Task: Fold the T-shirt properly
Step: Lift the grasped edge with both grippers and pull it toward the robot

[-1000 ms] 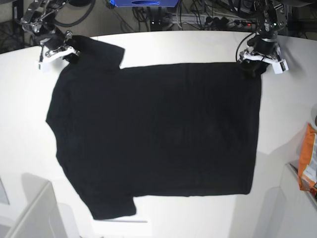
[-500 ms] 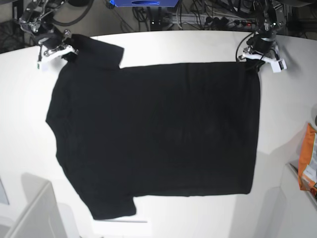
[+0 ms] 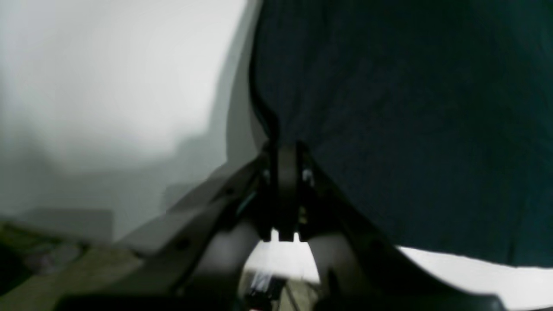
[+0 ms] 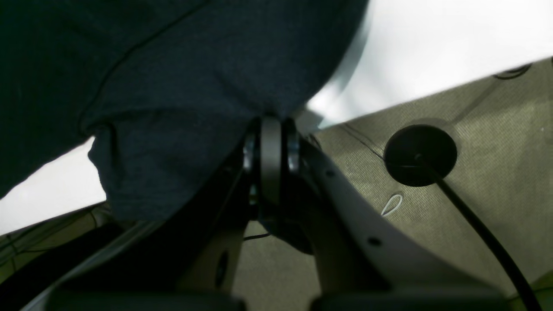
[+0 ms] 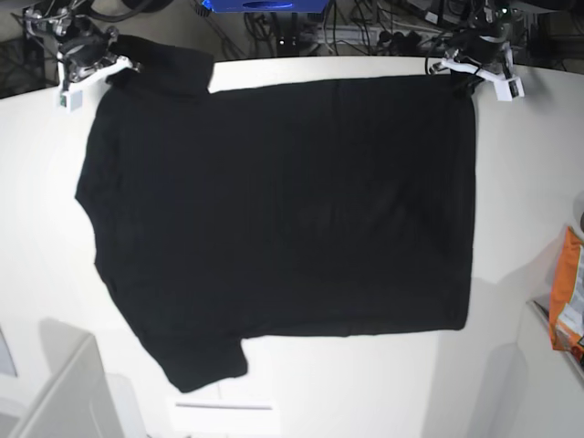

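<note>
The T-shirt (image 5: 283, 210) is spread flat on the tabletop (image 5: 520, 219), unfolded; its far corners are pinched by the closed left fingers (image 3: 285, 172) and right fingers (image 4: 271, 142). All folds are judged outstanding.

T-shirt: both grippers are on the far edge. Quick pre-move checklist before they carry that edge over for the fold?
1. Left gripper shut on the T-shirt hem corner: ok, jaws closed with cloth pinched in the left wrist view.
2. Right gripper shut on the sleeve-side corner: ok, cloth bunches into the closed jaws.
3. Far edge taut between the two grips: ok, it runs nearly straight in the base view.
4. Near edge and near sleeve flat on the table: ok, no visible folds.
5. Orange packet clear of the cloth: ok, apart at the right edge.
6. Single layer gripped, not both: cannot tell.
</note>
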